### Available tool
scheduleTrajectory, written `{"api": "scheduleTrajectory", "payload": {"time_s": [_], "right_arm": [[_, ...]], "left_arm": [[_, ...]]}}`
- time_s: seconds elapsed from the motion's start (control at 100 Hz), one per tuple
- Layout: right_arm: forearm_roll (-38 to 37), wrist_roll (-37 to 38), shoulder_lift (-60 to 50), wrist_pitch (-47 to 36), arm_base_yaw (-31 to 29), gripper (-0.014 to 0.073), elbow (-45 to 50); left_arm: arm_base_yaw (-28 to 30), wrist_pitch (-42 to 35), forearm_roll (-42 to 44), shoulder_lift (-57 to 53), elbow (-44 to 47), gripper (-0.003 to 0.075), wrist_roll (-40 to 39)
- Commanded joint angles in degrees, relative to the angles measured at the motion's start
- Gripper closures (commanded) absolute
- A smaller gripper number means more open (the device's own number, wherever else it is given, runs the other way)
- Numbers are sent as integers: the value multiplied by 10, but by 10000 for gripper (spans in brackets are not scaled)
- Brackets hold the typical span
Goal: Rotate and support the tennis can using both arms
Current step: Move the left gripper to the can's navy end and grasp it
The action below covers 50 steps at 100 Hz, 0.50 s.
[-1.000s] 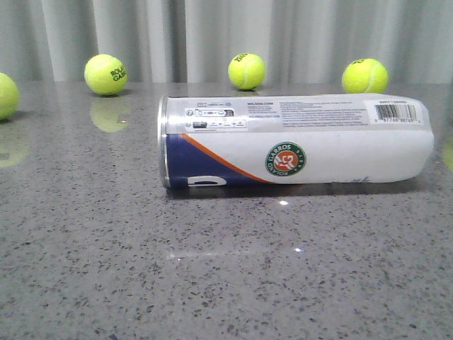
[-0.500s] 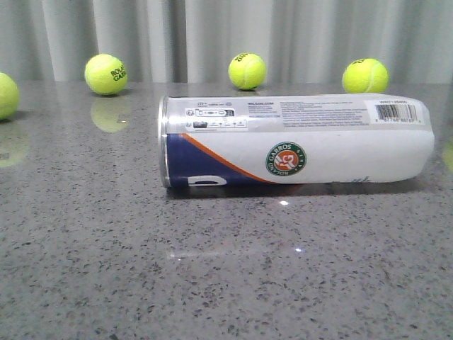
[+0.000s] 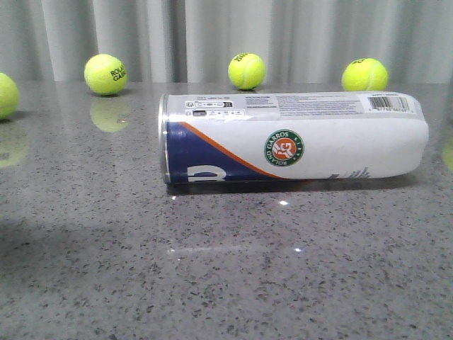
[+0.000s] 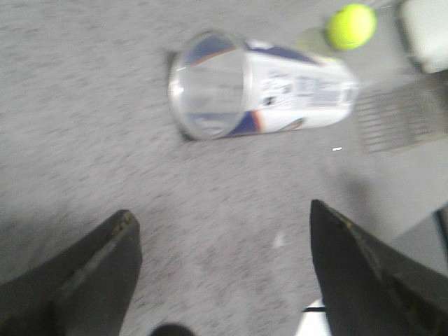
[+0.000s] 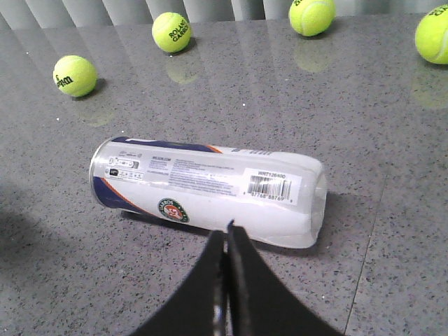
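Observation:
The tennis can (image 3: 294,138) lies on its side on the grey table, metal rim to the left, navy section, orange stripe and round emblem facing me. Neither gripper shows in the front view. In the left wrist view my left gripper (image 4: 220,210) is open and empty above bare table, well short of the can (image 4: 266,87), whose rim end faces it. In the right wrist view my right gripper (image 5: 227,227) is shut and empty, its tips in line with the near side of the can (image 5: 210,189); I cannot tell if they touch.
Several yellow-green tennis balls lie along the back: at far left (image 3: 6,95), left (image 3: 106,74), middle (image 3: 247,71) and right (image 3: 364,75). One ball (image 4: 351,26) sits beyond the can's far end. A white object (image 4: 427,31) lies past it.
The can has rolled slightly: the emblem and navy section sit higher and more of the W logo shows. A faint shadow has come onto the table at the front left.

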Motion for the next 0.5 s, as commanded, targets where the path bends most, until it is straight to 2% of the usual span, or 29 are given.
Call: {"api": "scheduleTrajectory", "payload": {"time_s": [0.0, 0.18, 0.39, 0.49], "right_arm": [[-2, -4, 2, -37, -3, 651, -15], [-2, -4, 2, -37, -3, 651, -15], [-2, -4, 2, -37, -3, 651, -15], [-2, -4, 2, -37, -3, 651, -15]], "left_arm": [[1, 6, -95, 36, -19, 228, 52], [1, 30, -135, 130, -19, 228, 106], [1, 92, -245, 238, -26, 228, 200], [1, 132, -264, 288, -54, 228, 205]]}}
